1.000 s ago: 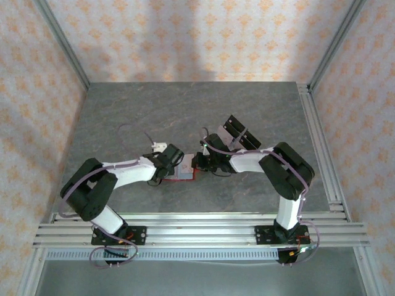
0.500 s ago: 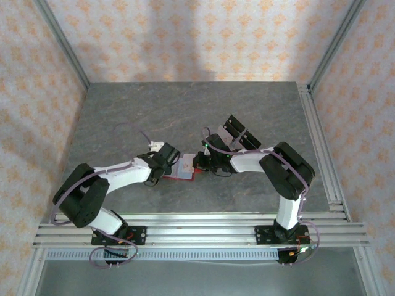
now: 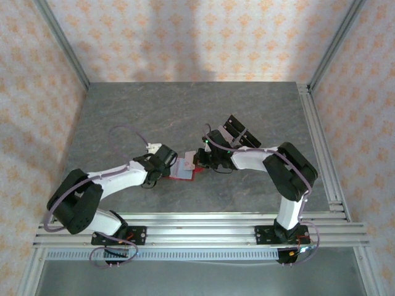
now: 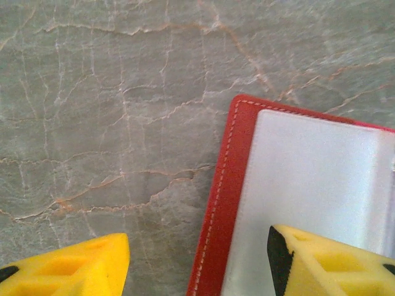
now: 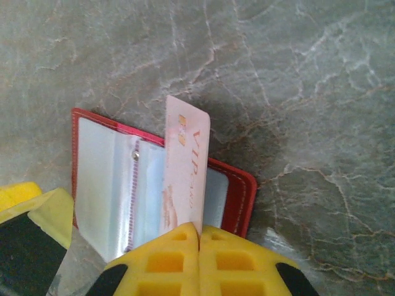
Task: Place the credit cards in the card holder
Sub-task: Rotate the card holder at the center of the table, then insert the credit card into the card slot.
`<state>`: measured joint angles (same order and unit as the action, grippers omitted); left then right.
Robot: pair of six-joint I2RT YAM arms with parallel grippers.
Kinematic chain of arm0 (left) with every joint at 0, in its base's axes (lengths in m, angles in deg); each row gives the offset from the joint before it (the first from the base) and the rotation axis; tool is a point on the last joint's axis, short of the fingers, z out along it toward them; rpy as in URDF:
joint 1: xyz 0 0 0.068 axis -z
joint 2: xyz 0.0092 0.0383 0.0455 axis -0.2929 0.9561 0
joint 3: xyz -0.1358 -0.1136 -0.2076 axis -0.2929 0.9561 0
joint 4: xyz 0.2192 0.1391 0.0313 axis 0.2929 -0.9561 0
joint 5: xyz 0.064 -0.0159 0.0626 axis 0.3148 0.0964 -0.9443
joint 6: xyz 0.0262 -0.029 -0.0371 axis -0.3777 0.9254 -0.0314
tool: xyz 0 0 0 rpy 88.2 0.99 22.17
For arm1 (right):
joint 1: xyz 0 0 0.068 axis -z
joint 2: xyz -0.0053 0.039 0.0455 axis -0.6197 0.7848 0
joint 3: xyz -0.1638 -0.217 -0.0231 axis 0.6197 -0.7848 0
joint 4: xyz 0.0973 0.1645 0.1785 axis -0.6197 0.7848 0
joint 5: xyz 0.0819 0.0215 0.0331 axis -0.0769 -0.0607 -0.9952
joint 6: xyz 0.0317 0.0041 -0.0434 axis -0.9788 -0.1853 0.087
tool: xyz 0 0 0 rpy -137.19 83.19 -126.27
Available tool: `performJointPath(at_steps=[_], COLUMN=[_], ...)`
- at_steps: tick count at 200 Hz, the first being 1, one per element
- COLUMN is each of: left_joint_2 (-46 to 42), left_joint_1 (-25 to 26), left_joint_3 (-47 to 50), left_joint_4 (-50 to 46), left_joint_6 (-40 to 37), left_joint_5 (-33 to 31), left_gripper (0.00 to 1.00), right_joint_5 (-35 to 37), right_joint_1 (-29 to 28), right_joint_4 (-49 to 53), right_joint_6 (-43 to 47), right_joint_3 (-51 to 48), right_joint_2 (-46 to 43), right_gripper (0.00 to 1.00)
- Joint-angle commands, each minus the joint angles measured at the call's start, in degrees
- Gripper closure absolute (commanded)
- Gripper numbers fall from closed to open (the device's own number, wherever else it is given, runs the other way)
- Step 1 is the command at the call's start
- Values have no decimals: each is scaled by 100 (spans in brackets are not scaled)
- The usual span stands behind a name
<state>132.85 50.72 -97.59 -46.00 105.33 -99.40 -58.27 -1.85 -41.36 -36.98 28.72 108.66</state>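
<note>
While the spread left gripper (image 4: 197,262) straddles the left edge of the wallet (image 4: 321,179), the right gripper (image 5: 199,237) pinches a card (image 5: 185,166) edge-on over the wallet's right half, long axis pointing straight ahead.

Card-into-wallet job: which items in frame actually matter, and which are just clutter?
In the job:
- pinkish-white plastic card printed VIP, pinched in the right gripper
- open red stitched folding wallet with clear sleeves
- left gripper, open over the wallet's edge

Lying about:
- clear acrylic stand with black strips, behind the right arm
</note>
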Motion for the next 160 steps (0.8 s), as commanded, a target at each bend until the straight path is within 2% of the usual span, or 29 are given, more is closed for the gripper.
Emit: performJointPath(at_steps=[1,56,160], left_joint_2=[-194,267,547], left_joint_1=[-39,-47,-71], left_joint_3=[-181,-274,-114], left_joint_4=[-60,152,126], left_joint_6=[-167,-361,-130], left_joint_5=[73,157,-206], left_gripper=[38,37,38], right_joint_5=[138,-26,156], right_joint_1=[41,-102,-433], right_joint_4=[449,-64,-2302], right_joint_6=[154,-405,-1657], right_joint_3=[205,228,-585], right_joint_2=[-220,-346,73], right_gripper=[100,100,100])
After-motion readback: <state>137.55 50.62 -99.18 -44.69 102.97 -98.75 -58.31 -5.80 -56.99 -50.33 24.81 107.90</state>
